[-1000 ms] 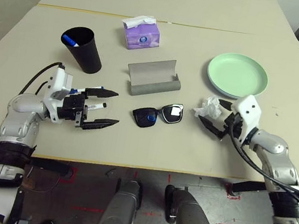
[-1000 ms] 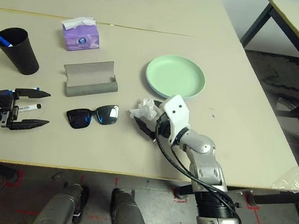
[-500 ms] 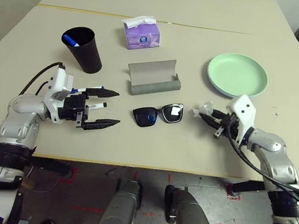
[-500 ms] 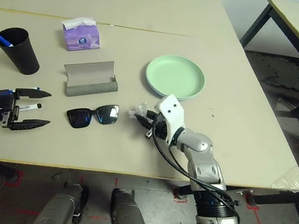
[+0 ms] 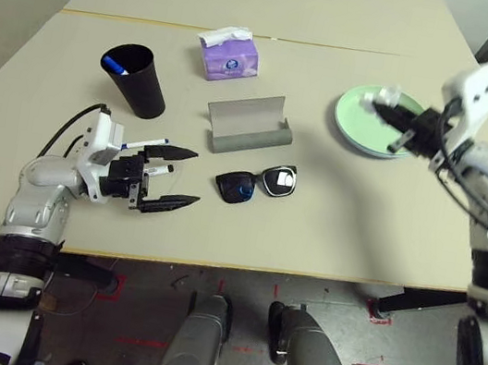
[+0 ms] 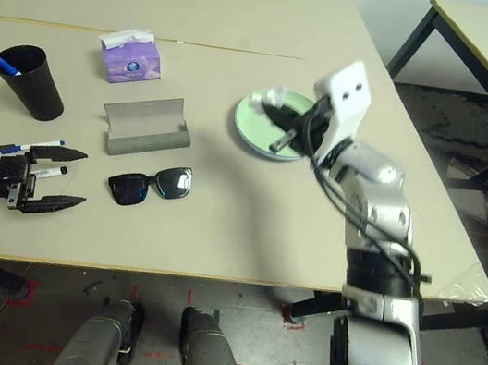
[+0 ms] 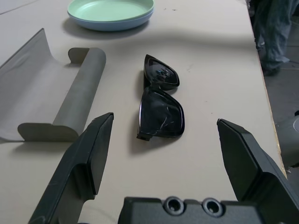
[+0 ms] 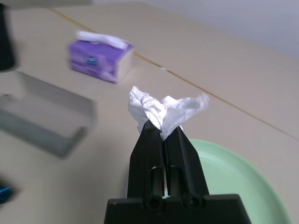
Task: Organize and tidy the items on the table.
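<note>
High over the green plate (image 5: 354, 132), my right gripper (image 5: 381, 105) is shut on the crumpled white tissue (image 8: 162, 109). The green plate rests on a pale blue plate (image 7: 108, 23). My left gripper (image 5: 194, 177) stands open low over the table (image 5: 329, 234) at the front left, and a thin white marker (image 5: 158, 169) with a black cap lies between its fingers. The black sunglasses (image 5: 258, 180) lie just beyond its fingertips. The grey glasses case (image 5: 249, 125) stands open behind them. A blue-capped marker (image 5: 118, 69) stands in the black cup (image 5: 140, 86).
A purple tissue box (image 5: 231, 55) stands at the back near the yellowish seam. The table's front edge runs under my left forearm. Another table's dark legs show at the far right (image 6: 417, 43).
My right gripper has closed on the tissue, lifted it from the table beside the sunglasses and carried it back over the green plate. The left gripper has stayed put.
</note>
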